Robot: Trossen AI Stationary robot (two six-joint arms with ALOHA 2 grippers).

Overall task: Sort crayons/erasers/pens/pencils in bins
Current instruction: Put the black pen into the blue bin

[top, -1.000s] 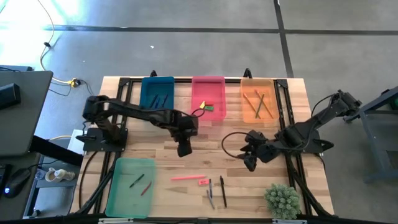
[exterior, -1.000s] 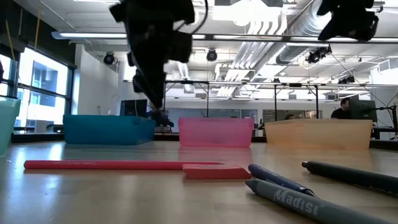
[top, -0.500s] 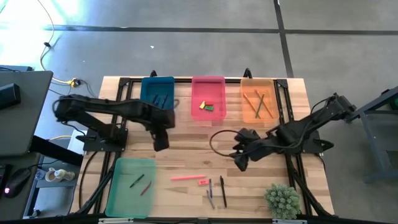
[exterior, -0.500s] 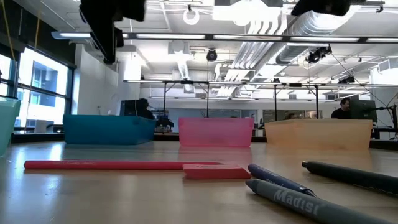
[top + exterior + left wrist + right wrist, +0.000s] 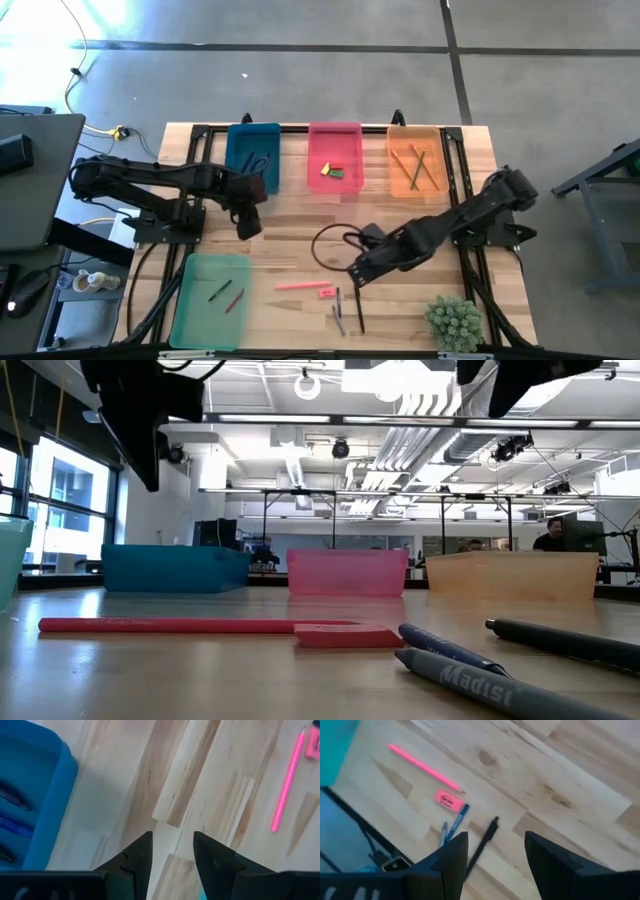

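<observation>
Five items lie unsorted near the counter's front edge: pink pencil (image 5: 296,286), pink eraser (image 5: 328,292), two crayons, one pen | right tool (image 5: 357,277) empty, fingers apart, above pen | left tool (image 5: 243,226) empty, apart, by blue bin (image 5: 253,157) | pen light, stiff, rolls easily; grip mid-barrel.

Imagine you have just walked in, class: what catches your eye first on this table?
The right gripper, jaws open, hangs above loose items on the table: a pink pencil, pink eraser, two crayons and a pen. Three coloured bins line the far edge, blue, pink and orange, with a green bin nearer.
</observation>
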